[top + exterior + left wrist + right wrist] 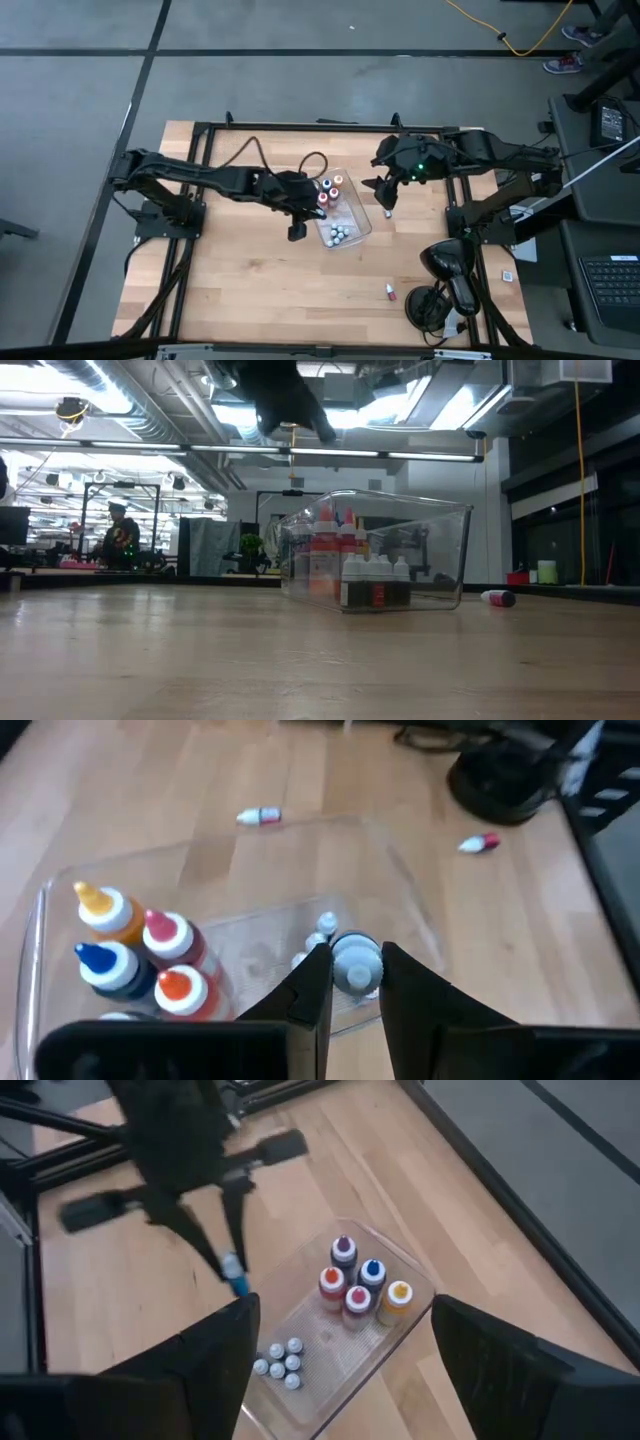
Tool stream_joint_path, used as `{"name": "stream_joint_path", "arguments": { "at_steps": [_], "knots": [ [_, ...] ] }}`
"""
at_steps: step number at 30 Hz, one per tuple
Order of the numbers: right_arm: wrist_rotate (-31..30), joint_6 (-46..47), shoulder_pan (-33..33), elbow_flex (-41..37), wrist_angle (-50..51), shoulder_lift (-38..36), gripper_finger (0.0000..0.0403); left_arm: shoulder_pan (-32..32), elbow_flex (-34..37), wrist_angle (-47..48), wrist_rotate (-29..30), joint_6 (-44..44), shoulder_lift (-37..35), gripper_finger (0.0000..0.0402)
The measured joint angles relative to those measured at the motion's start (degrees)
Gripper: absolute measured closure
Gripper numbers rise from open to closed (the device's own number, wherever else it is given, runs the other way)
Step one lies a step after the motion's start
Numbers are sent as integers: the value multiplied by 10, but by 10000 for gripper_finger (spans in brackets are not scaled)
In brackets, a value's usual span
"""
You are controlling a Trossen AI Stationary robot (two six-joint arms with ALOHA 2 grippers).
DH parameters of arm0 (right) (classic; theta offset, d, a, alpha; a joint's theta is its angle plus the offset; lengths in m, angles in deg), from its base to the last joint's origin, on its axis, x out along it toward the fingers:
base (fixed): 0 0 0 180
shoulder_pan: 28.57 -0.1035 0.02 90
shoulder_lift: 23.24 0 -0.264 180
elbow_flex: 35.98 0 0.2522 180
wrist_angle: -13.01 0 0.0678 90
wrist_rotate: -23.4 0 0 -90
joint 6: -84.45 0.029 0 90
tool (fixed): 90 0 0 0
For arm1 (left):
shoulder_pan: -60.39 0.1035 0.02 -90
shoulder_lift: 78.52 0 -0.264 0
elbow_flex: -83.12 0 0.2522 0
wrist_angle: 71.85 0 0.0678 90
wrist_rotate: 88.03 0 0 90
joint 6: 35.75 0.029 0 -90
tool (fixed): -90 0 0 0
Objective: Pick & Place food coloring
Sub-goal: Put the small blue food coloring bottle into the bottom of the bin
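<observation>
A clear tray [352, 232] holds several larger food coloring bottles [357, 1280] with coloured tips at its far end and several tiny pale-capped ones [280, 1362] at its near end. My left gripper [355, 965] hovers at the tray's left edge [297, 232], shut on a tiny blue bottle [237, 1281]. My right gripper [340, 1370] is partly open above the table, just right of the tray [388, 200], touching nothing. Two more tiny bottles lie on their sides on the wood: one [390, 291] near the front right, one [260, 816] beside the tray. My left gripper pinches the tiny blue bottle between its two fingers, just under the pale cap [356, 960]. The fingers come from above, slanting about halfway between down and level. The bottle is slanted in the hold, lifted clear of table and tray, its blue body [238, 1285] showing below the fingertips.
A black round-based device [445, 262] with cables stands at the table's front right, near the stray bottle. A black frame runs around the tabletop [300, 127]. Bare wood lies in front of the tray [270, 285] and to its left.
</observation>
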Motion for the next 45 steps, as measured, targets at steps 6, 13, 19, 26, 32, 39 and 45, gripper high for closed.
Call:
{"name": "stream_joint_path", "arguments": {
  "at_steps": [6,13,19,26,32,39,45],
  "knots": [
    [-1,3,-23,0,3,-1,107,0,-2,7,13,-19,41,343],
    [-4,13,-37,0,2,-1,107,1,-92,122,39,-1,106,343],
    [-14,11,-42,0,2,-1,107,4,-164,210,40,8,175,343],
    [-14,0,-42,0,2,-1,107,3,-228,255,49,20,235,343],
    [-14,-3,-42,0,2,-1,107,6,-243,263,47,8,263,343],
    [-20,-5,-42,0,4,-1,107,6,-240,244,46,-4,280,343],
    [-39,-7,-42,0,8,-1,107,6,-240,238,32,-15,307,343]
  ]
}}
